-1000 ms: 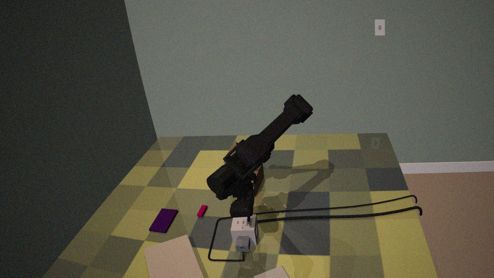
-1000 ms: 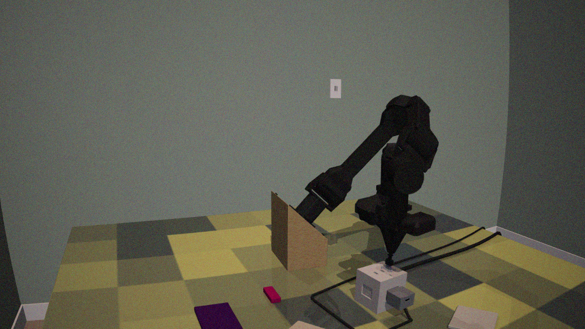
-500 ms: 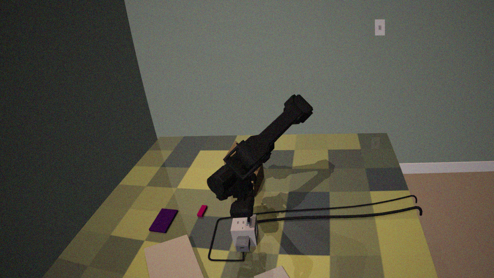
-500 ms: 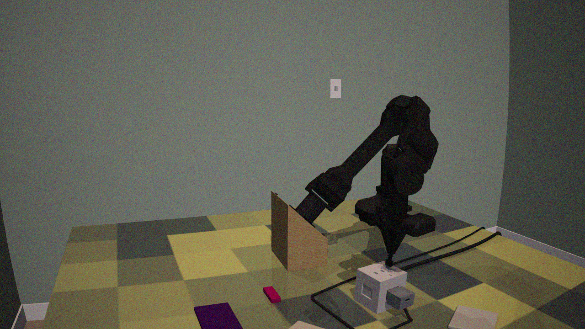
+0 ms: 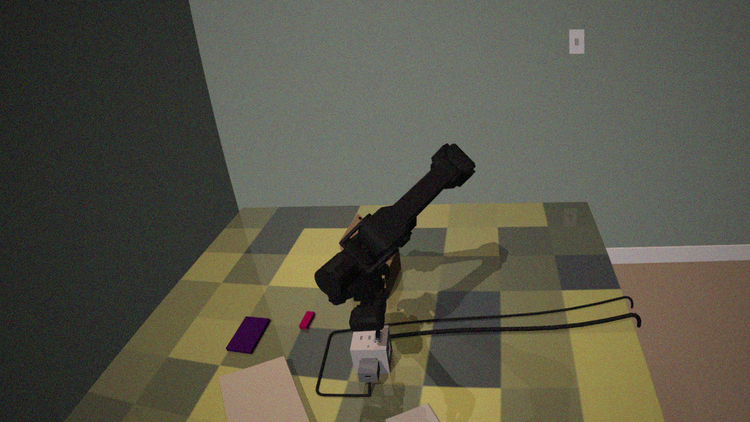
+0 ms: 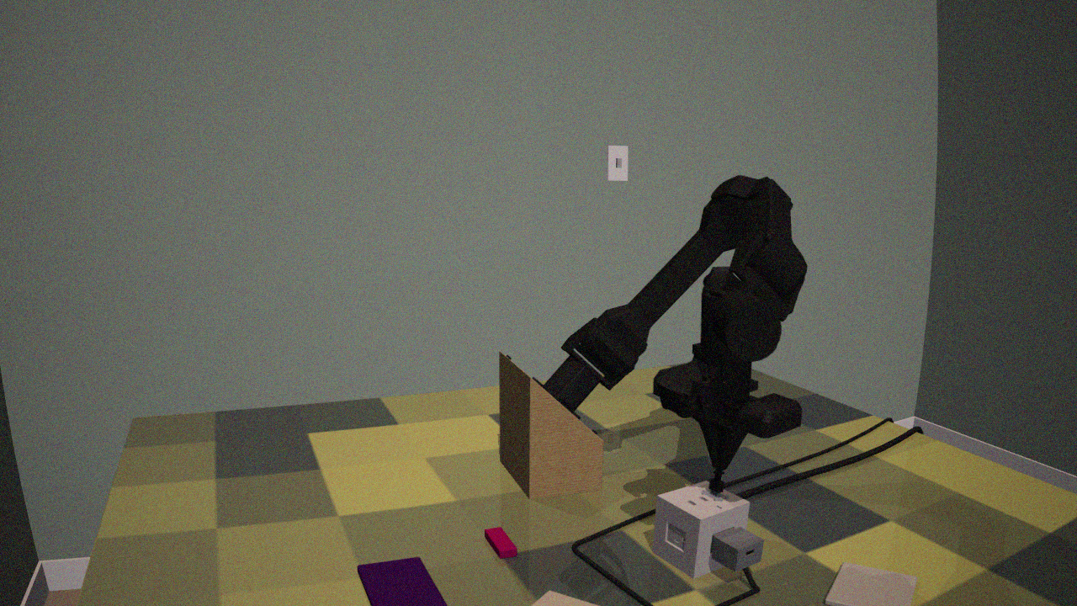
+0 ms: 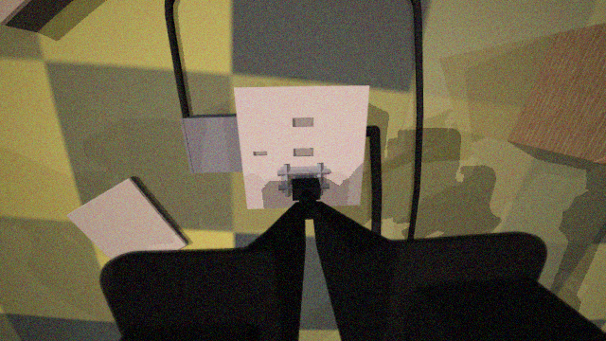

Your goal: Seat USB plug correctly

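Note:
The white power cube [image 5: 362, 343] [image 6: 692, 557] [image 7: 265, 109] stands on the table, open slots in its top. My gripper [image 5: 377, 330] [image 6: 718, 478] [image 7: 308, 210] points down at the top's edge, shut on the small black-bodied USB plug [image 6: 717, 488] [image 7: 306, 188]. The plug stands roughly upright at the edge socket. In the wrist view, grey metal with small side tabs shows beside its black body, at the cube top. How deep the plug sits, and which way round, I cannot tell; the socket mouth is hidden.
A grey adapter [image 5: 368, 370] [image 6: 738, 548] [image 7: 213, 144] juts from the cube's side. Black cables [image 5: 461, 330] [image 6: 828, 472] [image 7: 418, 95] run around and behind it. A wooden block [image 6: 565, 452] [image 7: 563, 95], pink bar [image 5: 307, 320] [image 6: 501, 542], purple slab [image 5: 248, 334] [image 6: 402, 584] and pale slab [image 6: 873, 584] [image 7: 128, 218] lie around.

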`<state>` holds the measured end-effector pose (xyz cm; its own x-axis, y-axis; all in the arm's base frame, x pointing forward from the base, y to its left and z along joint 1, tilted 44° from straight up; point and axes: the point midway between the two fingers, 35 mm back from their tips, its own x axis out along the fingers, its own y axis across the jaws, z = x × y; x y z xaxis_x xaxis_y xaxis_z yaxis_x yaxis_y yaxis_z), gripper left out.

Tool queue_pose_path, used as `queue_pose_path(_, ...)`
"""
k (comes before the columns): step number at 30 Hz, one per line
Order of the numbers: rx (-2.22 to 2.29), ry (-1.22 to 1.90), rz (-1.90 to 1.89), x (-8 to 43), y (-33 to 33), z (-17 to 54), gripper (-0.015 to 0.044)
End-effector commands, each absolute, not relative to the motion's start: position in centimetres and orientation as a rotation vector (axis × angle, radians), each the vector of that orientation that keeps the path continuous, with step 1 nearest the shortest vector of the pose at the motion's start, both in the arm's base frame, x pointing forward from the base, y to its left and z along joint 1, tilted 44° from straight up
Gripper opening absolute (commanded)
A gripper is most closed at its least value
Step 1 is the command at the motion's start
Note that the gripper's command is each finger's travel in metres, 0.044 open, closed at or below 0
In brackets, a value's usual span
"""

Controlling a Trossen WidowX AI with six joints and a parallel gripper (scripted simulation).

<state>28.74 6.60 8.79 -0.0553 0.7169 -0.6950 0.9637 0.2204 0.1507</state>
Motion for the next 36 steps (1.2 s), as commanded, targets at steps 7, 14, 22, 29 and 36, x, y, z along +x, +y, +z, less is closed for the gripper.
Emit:
queue_pose_path(7, 1.562, 1.831, -0.475, 28.77, 6.72, 8.71, 0.0000)
queue_pose_path(14, 1.562, 1.831, -0.475, 28.76, 6.78, 8.65, 0.0000)
queue_pose_path(22, 1.562, 1.831, -0.475, 28.76, 6.84, 8.58, 0.0000)
queue_pose_path(29, 1.562, 1.831, -0.475, 28.76, 6.90, 8.52, 0.0000)
queue_pose_path(36, 1.562, 1.831, -0.475, 28.75, 6.96, 8.46, 0.0000)
